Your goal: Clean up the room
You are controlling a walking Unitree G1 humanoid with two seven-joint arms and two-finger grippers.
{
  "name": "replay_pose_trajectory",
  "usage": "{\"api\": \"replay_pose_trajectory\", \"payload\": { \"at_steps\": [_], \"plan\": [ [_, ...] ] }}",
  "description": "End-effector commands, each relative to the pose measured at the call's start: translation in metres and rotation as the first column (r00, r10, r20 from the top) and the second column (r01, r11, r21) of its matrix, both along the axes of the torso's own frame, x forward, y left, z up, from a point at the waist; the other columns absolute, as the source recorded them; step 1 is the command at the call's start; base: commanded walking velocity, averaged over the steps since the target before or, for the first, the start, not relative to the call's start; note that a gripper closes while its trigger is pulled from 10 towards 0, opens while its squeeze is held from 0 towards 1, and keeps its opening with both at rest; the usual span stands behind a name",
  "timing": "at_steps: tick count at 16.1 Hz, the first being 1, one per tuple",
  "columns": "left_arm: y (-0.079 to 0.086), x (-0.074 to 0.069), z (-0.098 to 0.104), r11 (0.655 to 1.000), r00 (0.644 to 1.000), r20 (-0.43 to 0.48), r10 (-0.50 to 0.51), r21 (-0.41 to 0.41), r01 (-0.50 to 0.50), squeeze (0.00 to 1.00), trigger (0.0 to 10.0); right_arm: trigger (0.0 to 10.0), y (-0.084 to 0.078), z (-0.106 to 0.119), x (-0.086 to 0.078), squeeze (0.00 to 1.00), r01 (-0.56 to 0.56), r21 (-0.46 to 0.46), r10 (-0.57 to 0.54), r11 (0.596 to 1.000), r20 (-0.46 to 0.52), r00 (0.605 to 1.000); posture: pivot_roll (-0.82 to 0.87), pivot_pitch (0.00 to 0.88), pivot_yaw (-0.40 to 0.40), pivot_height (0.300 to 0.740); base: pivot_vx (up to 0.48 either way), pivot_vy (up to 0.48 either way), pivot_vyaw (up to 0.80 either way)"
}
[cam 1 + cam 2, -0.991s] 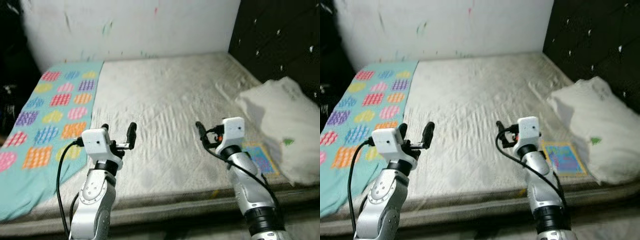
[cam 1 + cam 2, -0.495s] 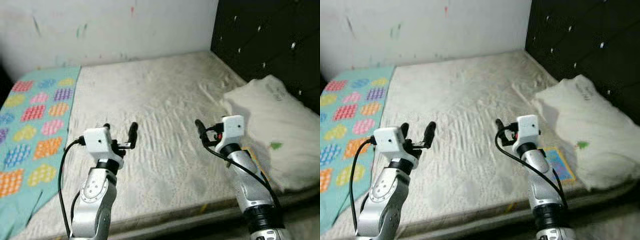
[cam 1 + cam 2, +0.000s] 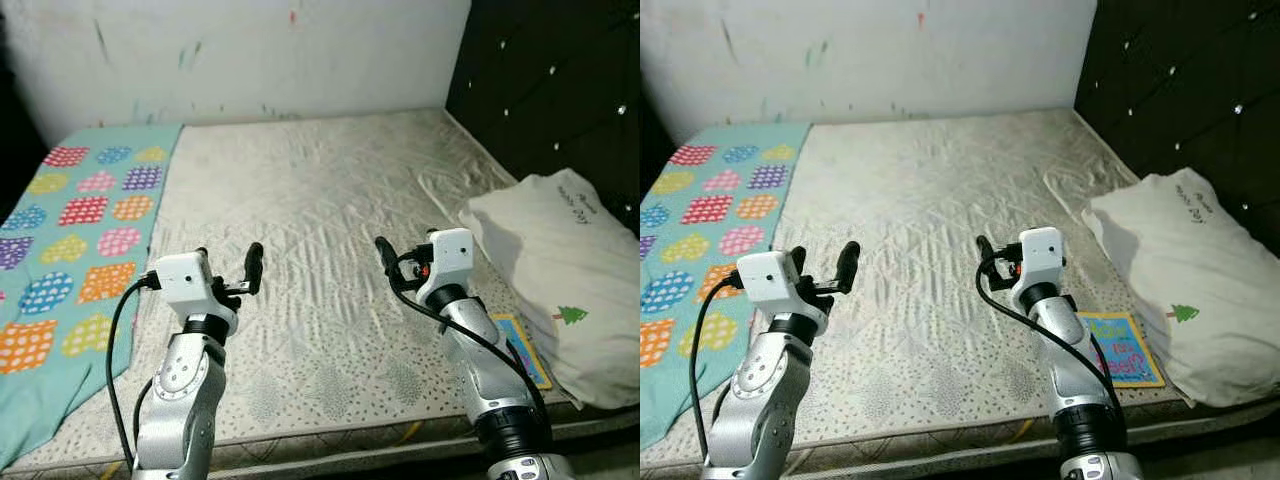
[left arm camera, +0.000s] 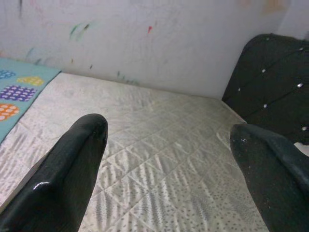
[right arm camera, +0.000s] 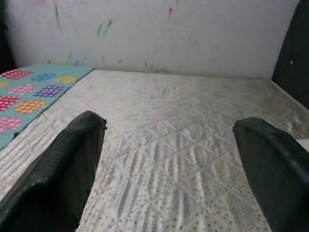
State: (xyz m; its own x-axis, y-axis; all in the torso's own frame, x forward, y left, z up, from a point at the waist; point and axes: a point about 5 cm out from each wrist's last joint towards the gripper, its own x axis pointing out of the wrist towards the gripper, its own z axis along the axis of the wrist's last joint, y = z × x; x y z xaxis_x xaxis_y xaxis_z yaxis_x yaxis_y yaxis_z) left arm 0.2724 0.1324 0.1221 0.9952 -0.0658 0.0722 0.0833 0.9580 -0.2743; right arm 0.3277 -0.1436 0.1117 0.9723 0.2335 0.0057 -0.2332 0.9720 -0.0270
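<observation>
Two things on this bed (image 3: 330, 200) look like they need my attention: the blanket (image 3: 70, 250) with coloured patches hanging off the edge on my left, and the small book (image 3: 1118, 358) lying flat near the front edge on my right, just beside the pillow (image 3: 1185, 275). Part of the book sits behind my right forearm, so I cannot see all of it.

My left gripper (image 3: 225, 268) hovers over the bare mattress with its fingers spread wide and nothing between them. My right gripper (image 3: 992, 258) does the same, fingers apart, holding nothing; its wrist view shows both fingers (image 5: 72, 164) well separated over the quilted cover. Neither one touches anything.

I judge the step in hand to be choosing a target and closing in, with nothing tidied yet. The book seems the quicker job, since it is near my right arm. To do it well I should turn toward it first so it sits in front of the gripper rather than beside my elbow, then bring the fingers down at a shallow tilt. A flat, thin thing on a soft surface is hard to pinch from above, so I would press one finger into the mattress at the book's edge and slide under it. The pillow is close, so I should come in from the open side to avoid snagging its cover.

The blanket will probably need both grippers, one to each corner.
</observation>
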Motion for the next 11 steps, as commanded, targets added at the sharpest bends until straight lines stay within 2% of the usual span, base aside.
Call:
{"api": "replay_pose_trajectory", "payload": {
  "at_steps": [1, 11],
  "plan": [
    [0.0005, 0.0010, 0.0011, 1.000, 1.000, 0.002, 0.015, -0.017, -0.015, 0.00, 10.0, 10.0, 0.0010, 0.0014, 0.0017, 0.00, -0.004, 0.001, 0.004, 1.000, 0.003, 1.000, -0.14, 0.000, 0.030, 0.740, 0.000, 0.480, 0.00],
    [0.0014, 0.0017, -0.0002, 1.000, 1.000, -0.006, 0.027, -0.008, -0.027, 0.00, 10.0, 10.0, 0.0020, 0.0024, 0.0019, 0.00, -0.011, -0.001, 0.011, 1.000, 0.009, 1.000, -0.14, 0.000, 0.027, 0.740, 0.000, 0.466, 0.00]
  ]
}}
